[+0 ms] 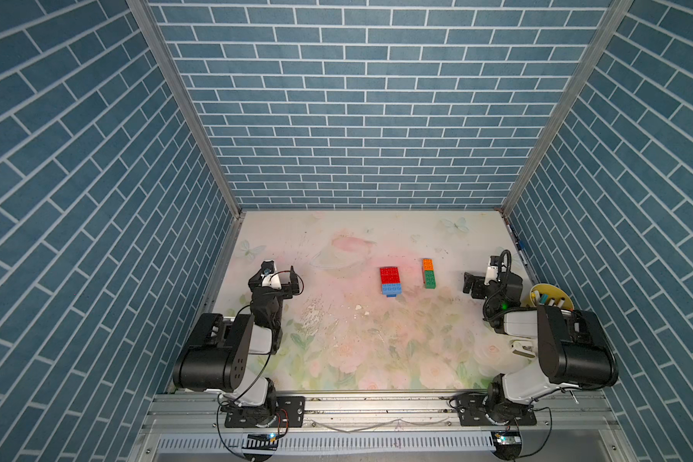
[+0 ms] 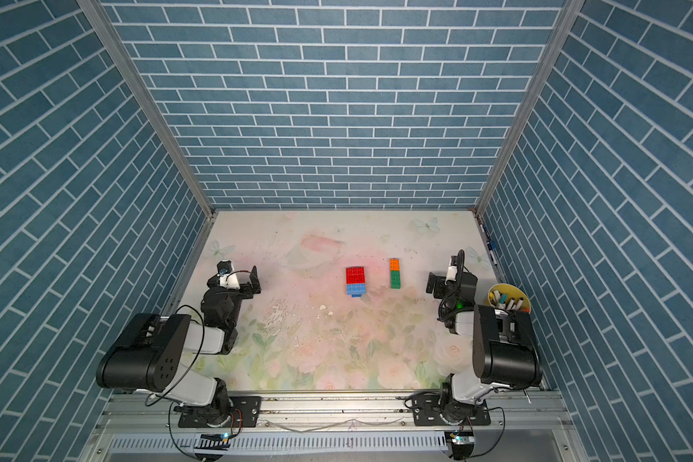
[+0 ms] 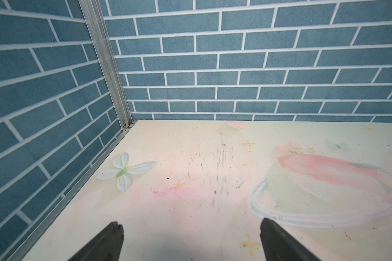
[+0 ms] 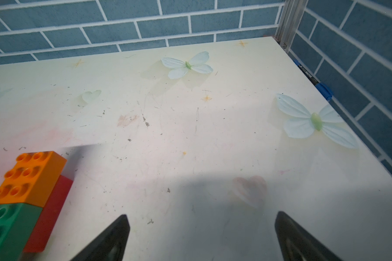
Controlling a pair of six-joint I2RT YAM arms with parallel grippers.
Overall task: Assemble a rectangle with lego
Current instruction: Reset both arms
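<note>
Lego bricks [image 1: 390, 281], studded plastic, sit in two blocky stacks on the floral bench [image 1: 337, 340]; my left end effector [image 3: 191, 226] and right end effector [image 4: 201, 217] gape wide, empty.

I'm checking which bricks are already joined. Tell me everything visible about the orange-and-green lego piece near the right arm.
The orange-and-green piece is a narrow strip of glossy plastic: an orange brick and a green brick butted end to end, studs up, two studs wide. The right wrist view shows both sitting on a red brick underneath. It lies flat on the table, orange end toward the back wall, apart from the red-and-blue block. Nothing else touches it.
</note>
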